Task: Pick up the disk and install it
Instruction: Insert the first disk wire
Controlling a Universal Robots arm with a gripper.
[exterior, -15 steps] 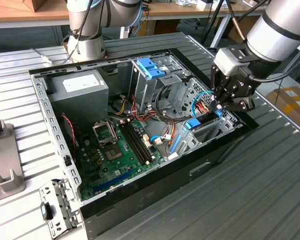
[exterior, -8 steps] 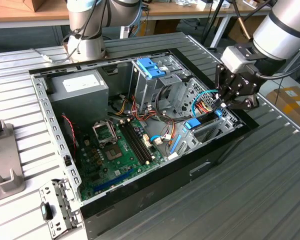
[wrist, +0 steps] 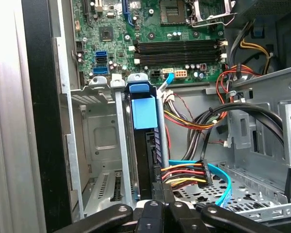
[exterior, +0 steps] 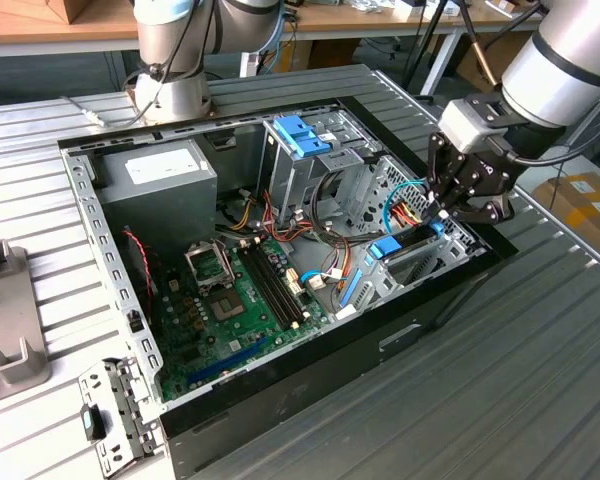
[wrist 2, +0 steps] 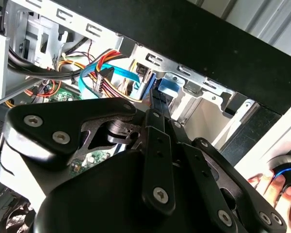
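The disk (wrist: 144, 145), a flat dark metal hard drive with bright blue plastic rails and a blue end tab, stood on edge in a slot of the grey sheet-metal drive bay (wrist: 99, 145) at the corner of the open black computer case (exterior: 310, 380), directly beyond the black jaws (exterior: 442, 213). The jaws were fully closed at the disk's near end. Just beside the jaws, a bundle of red, yellow and orange power wires (wrist: 184, 174) ended in a dark plug close against the disk, and a thin curved blue cable (wrist: 223, 182) looped past it. Farther ahead of the jaws lay the green motherboard (wrist: 150, 29) with its long black memory slots. A tall perforated metal cage topped by a blue plastic latch (exterior: 302, 135) rose to one side. The case rested on a ribbed grey metal worktop (exterior: 540, 360).
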